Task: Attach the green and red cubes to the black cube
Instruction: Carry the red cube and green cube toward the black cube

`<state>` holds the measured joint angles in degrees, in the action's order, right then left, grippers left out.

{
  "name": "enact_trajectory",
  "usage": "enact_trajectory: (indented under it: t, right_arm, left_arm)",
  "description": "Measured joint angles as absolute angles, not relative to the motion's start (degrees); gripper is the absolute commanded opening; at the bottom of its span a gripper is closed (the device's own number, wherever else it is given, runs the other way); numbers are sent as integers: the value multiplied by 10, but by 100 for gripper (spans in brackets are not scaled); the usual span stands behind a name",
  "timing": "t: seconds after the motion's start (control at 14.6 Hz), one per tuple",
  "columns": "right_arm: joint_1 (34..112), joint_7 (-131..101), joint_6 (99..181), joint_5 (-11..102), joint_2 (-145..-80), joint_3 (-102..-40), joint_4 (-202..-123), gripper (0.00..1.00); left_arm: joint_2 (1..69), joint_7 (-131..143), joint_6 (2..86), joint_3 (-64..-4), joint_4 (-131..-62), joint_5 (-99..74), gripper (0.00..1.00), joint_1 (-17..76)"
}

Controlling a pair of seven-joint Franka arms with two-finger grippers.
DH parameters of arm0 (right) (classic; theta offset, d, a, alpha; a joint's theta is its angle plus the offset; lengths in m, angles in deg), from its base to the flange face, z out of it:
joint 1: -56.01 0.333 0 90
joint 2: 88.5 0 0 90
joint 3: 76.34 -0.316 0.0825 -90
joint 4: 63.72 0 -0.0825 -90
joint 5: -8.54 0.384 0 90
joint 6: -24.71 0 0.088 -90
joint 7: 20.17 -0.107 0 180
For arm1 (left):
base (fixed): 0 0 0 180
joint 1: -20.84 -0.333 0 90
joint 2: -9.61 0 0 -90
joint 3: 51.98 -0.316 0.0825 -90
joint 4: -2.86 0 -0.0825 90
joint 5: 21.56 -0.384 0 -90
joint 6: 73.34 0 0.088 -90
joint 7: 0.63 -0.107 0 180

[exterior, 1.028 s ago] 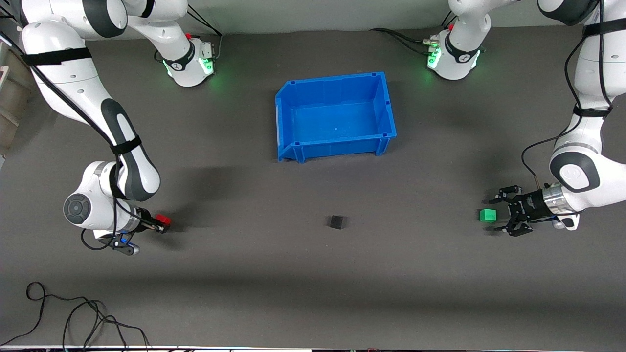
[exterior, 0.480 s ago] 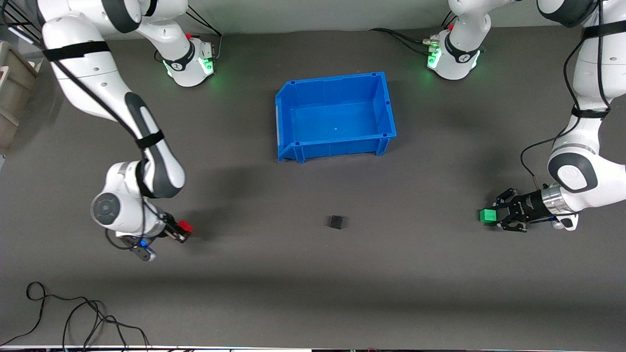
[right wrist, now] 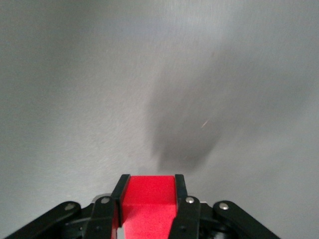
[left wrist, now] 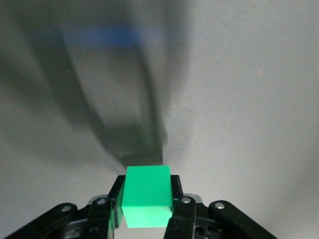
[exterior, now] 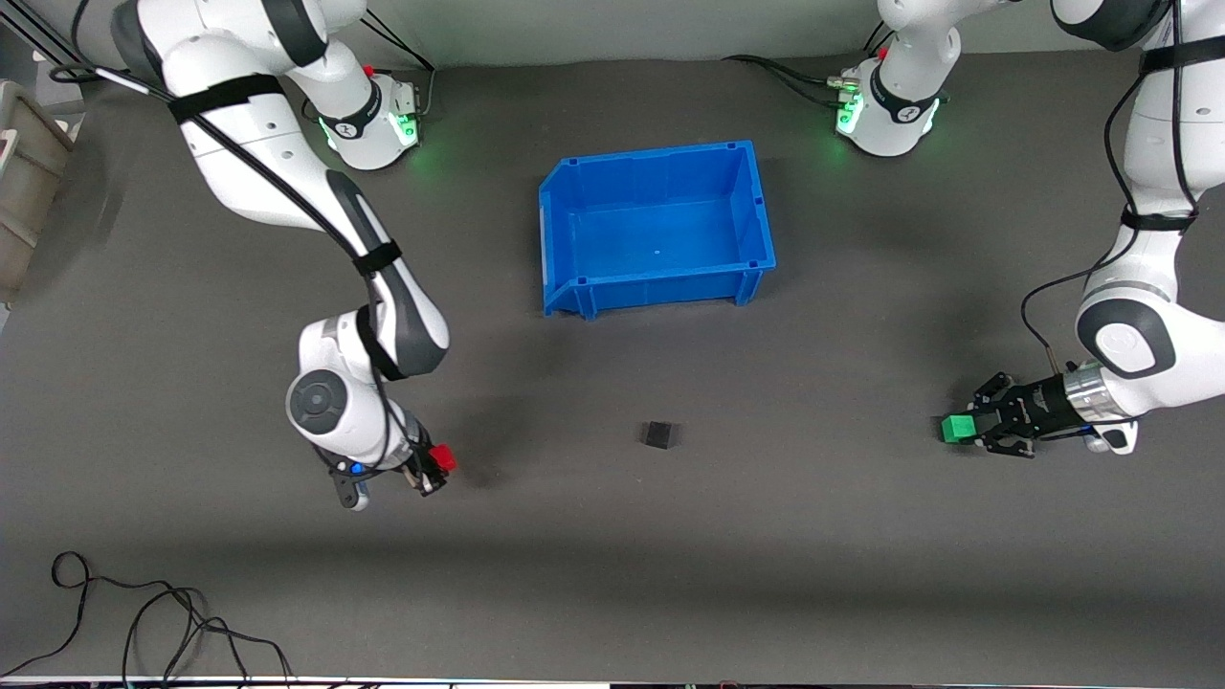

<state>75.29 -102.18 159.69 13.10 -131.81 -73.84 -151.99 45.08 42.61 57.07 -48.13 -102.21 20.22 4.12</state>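
The black cube (exterior: 657, 435) sits on the grey mat, nearer to the front camera than the blue bin. My right gripper (exterior: 437, 463) is shut on the red cube (exterior: 441, 458) and holds it above the mat, toward the right arm's end from the black cube. The right wrist view shows the red cube (right wrist: 148, 199) clamped between the fingers (right wrist: 119, 199). My left gripper (exterior: 965, 428) is shut on the green cube (exterior: 954, 428) at the left arm's end of the table. The left wrist view shows the green cube (left wrist: 146, 195) between the fingers (left wrist: 175, 191).
A blue bin (exterior: 749, 206) stands open and empty, farther from the front camera than the black cube. A loose black cable (exterior: 144, 622) lies at the front edge toward the right arm's end. A beige box (exterior: 24, 163) stands off the mat by the right arm.
My right gripper has carried the red cube toward the black cube. My left gripper has shut on the green cube, which stays near where it was.
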Motion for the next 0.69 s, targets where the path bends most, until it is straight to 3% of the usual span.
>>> enact_trajectory:
  t: [0.34, 0.69]
  right_arm:
    - [790, -1194, 1597, 132, -1376, -749, -1445, 0]
    - [798, -1268, 1597, 135, -1393, -790, -1423, 0]
  left_arm:
    - [423, 509, 494, -481, -971, 194, 23, 42]
    - [419, 575, 490, -475, -961, 191, 22, 105]
